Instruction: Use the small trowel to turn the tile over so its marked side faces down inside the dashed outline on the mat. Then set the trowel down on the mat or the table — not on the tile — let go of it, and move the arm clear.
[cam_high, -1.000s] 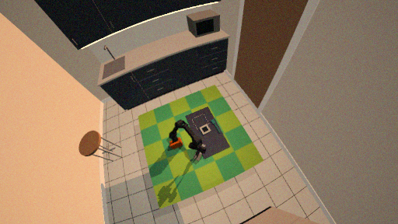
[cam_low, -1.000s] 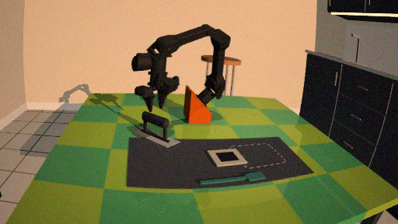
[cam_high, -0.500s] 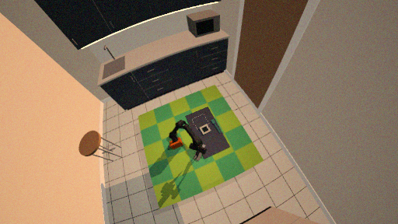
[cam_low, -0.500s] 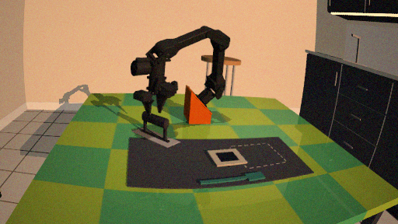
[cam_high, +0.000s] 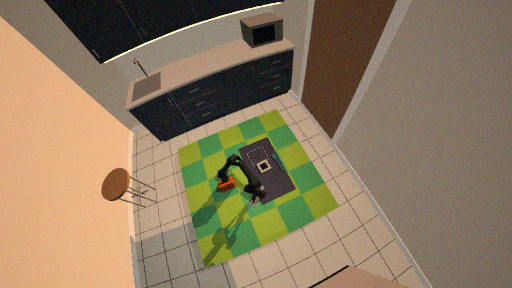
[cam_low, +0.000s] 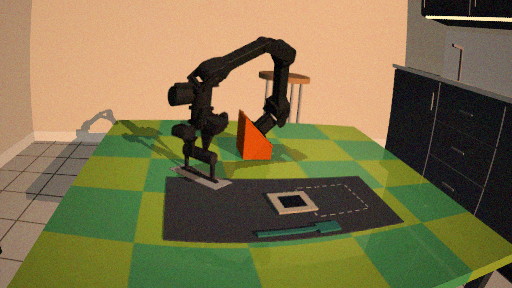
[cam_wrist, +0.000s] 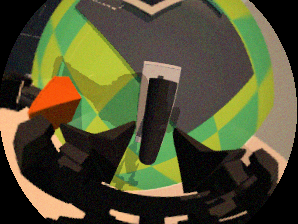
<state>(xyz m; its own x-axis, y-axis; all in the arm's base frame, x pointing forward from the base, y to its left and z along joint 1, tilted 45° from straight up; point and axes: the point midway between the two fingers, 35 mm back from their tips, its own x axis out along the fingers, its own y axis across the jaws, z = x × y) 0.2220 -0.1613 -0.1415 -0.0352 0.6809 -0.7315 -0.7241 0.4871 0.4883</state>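
The trowel, a light grey blade (cam_low: 218, 185) (cam_wrist: 161, 70) with a raised black handle (cam_wrist: 160, 107), stands handle up on the table at the dark mat's (cam_low: 200, 215) (cam_high: 281, 186) far-left corner in the exterior view. My gripper (cam_low: 195, 142) (cam_wrist: 154, 127) is open. It is low over the trowel, its fingers on either side of the handle in the wrist view, not closed on it. The cream tile (cam_low: 274, 202) (cam_high: 263, 166) lies flat on the mat with a dark square facing up. It lies beside the dashed outline (cam_low: 343, 185), at its left edge in the exterior view.
A teal flat-bladed tool (cam_low: 287, 231) lies on the mat's edge in front of the tile in the exterior view. An orange wedge (cam_low: 257, 143) (cam_high: 226, 185) (cam_wrist: 57, 97) stands on the green checkered table top (cam_low: 190, 265) near the arm's base. A stool, counter and wall are in the background.
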